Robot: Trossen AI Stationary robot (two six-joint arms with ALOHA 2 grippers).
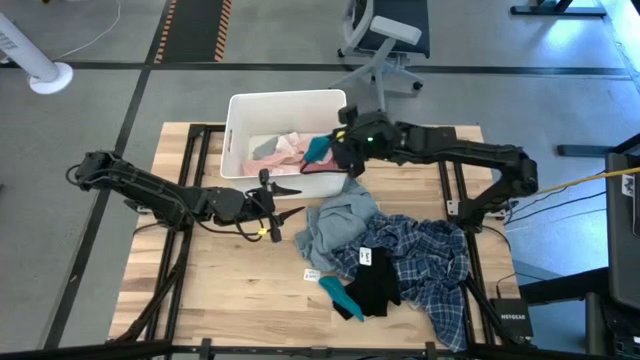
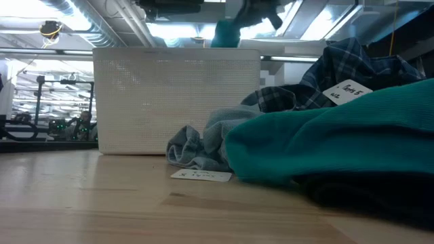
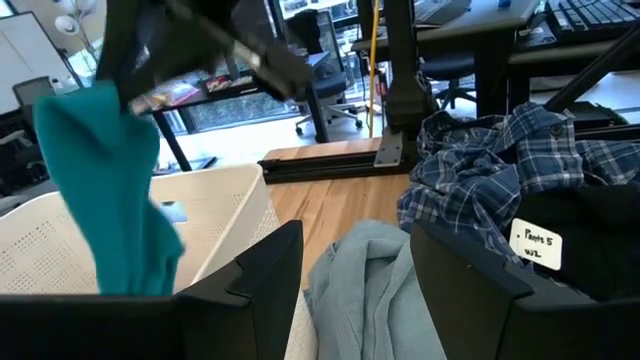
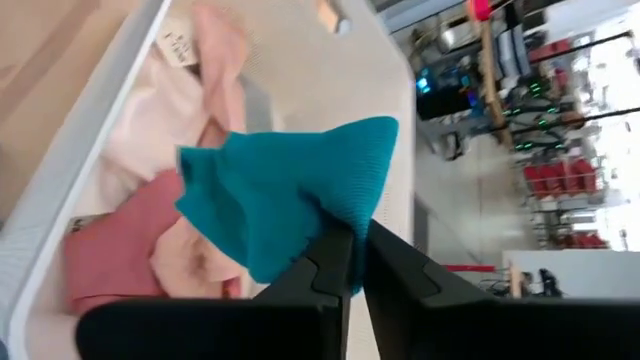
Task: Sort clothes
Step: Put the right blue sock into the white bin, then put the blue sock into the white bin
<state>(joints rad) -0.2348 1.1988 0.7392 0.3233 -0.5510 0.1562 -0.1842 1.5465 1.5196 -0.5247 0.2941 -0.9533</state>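
My right gripper [image 1: 338, 150] is shut on a small teal piece [image 4: 285, 195] above the right part of the white bin [image 1: 240, 125]. The teal piece also shows in the left wrist view [image 3: 110, 190]. Pink [image 4: 110, 265] and pale pink [image 4: 215, 85] pieces lie in the bin. My left gripper [image 1: 288, 200] is open and empty, high over the table. Its fingers stand just left of the grey-blue top [image 1: 340, 220], which shows between them in the left wrist view [image 3: 370, 290]. The plaid shirt [image 1: 425, 260] lies spread on the table's right half. Another teal piece [image 1: 335, 293] lies near the front edge. My right gripper pinches the teal piece between its two fingers [image 4: 335, 265] at a bunched edge [image 4: 345, 225]. The fingers come from the table's right, slanting down toward the bin. The piece hangs slack below the fingers [image 3: 120, 250], over the inside of the bin.
A black garment [image 1: 375, 280] lies on the plaid shirt's near left part. Paper tags lie on the table [image 2: 200, 175] and on the clothes [image 3: 535, 243]. Bare wood [image 1: 230, 280] shows at the table's front left. An office chair [image 1: 385, 45] stands beyond the far edge.
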